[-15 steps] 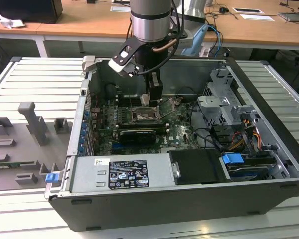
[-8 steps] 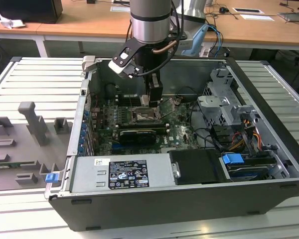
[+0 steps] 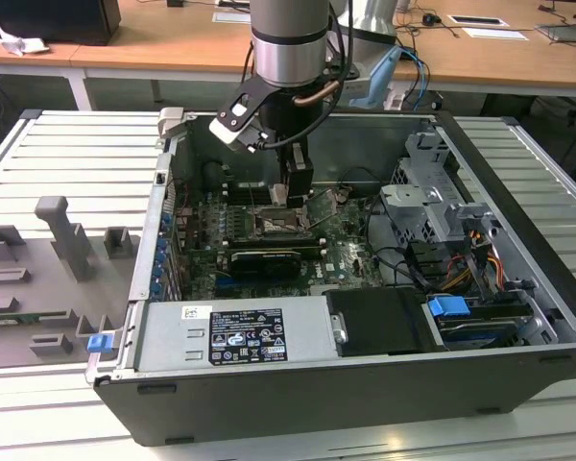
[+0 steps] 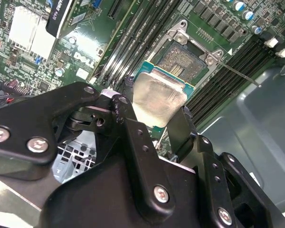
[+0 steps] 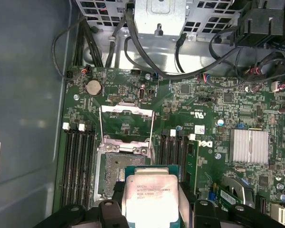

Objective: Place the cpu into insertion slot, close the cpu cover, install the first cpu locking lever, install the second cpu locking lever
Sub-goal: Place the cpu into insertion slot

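My gripper [image 3: 286, 192] reaches down into the open computer case, shut on the cpu [image 5: 152, 197]. The cpu is a square silver-topped chip with a green rim, and the black fingers [image 4: 127, 102] clamp two opposite edges of it in both wrist views. The cpu [image 4: 157, 97] hangs a little above the board and partly overlaps one side of the insertion slot [image 5: 114, 168]. That slot is a square black socket with a metal surround [image 4: 180, 64], and its contacts are bare. The cpu cover [image 5: 126, 124], a silvery frame with a window, stands swung open past its hinge. A thin lever rod [image 4: 240, 75] sticks out beside the socket.
Long black memory slots [image 5: 78, 161] flank the socket on both sides. A finned heat sink [image 5: 249, 146] and a black card [image 3: 264, 261] lie nearby. Cables [image 5: 180, 71] and a drive cage [image 3: 427, 206] stand beyond the board. The grey case wall [image 5: 23, 95] rises close by.
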Controlling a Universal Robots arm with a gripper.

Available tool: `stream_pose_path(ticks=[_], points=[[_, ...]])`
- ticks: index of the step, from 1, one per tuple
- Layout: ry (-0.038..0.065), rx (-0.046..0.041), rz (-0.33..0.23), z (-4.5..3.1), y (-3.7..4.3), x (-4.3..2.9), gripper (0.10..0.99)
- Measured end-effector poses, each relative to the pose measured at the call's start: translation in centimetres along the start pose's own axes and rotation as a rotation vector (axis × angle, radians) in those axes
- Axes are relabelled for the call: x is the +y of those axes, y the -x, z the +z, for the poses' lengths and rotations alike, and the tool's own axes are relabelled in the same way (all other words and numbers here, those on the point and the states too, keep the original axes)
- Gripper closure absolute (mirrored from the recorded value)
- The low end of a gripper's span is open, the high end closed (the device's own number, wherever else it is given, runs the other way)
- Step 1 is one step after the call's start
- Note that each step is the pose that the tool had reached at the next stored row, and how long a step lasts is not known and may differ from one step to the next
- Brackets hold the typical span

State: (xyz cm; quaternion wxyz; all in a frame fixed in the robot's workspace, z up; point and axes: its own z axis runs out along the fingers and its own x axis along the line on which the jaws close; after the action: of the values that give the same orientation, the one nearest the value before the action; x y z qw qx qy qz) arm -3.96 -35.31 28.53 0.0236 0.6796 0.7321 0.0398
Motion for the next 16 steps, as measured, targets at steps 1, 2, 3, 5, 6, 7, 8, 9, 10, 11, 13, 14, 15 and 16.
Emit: stream_pose_path(ticks=[1, 2, 3, 5, 6, 7, 8, 9, 10, 11, 13, 14, 15, 16], points=[[0.000, -0.0001, 0.001, 0.04, 0.00, 0.00, 0.557], [0.000, -0.0004, 0.002, 0.07, -0.01, 0.00, 0.557], [0.000, -0.0008, 0.007, 0.14, -0.01, -0.01, 0.557], [0.000, -0.0012, 0.011, 0.21, 0.00, -0.02, 0.557], [0.000, -0.0013, 0.012, 0.27, 0.00, -0.03, 0.557], [0.000, -0.0013, 0.012, 0.30, 0.00, -0.03, 0.557], [0.000, -0.0012, 0.012, 0.35, 0.00, -0.04, 0.557], [0.000, -0.0012, 0.012, 0.41, 0.00, -0.04, 0.557], [0.000, -0.0010, 0.012, 0.46, 0.00, -0.04, 0.557], [0.000, -0.0012, 0.012, 0.50, 0.00, -0.05, 0.557], [0.000, -0.0010, 0.012, 0.57, 0.00, -0.05, 0.557], [0.000, -0.0010, 0.012, 0.60, 0.00, -0.06, 0.557], [0.000, -0.0009, 0.012, 0.64, 0.01, -0.06, 0.557], [0.000, -0.0009, 0.012, 0.70, 0.01, -0.07, 0.557]])
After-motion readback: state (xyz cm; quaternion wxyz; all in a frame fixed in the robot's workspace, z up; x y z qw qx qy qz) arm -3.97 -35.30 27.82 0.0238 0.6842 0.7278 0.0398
